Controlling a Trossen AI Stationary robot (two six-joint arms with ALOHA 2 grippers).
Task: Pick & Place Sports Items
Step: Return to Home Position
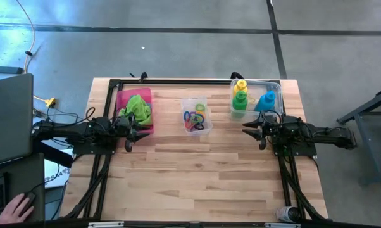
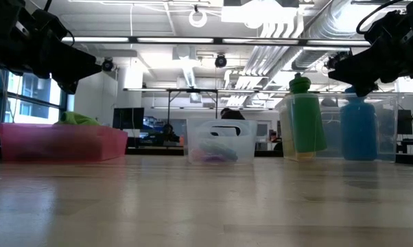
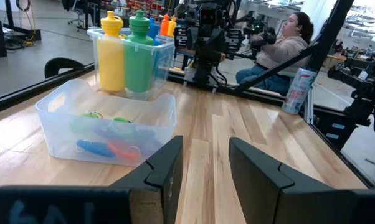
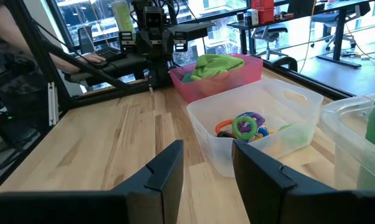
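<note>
High view: both arms flank the small clear box (image 1: 197,99); nothing is left to grasp.
Left gripper (image 1: 135,132) and right gripper (image 1: 252,128) face it about equally near, jaws parted and empty. Bottles (image 1: 241,96) stand on its right-arm side, towels (image 1: 137,109) lie on its left-arm side, and rings (image 1: 195,120) lie inside.

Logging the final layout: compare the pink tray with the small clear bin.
The pink tray is tinted and wider; the small clear bin is see-through and narrower. The tray holds a lime green towel, the bin coloured rings. Both sit open-topped on the table. Left gripper and right gripper hover open.
</note>
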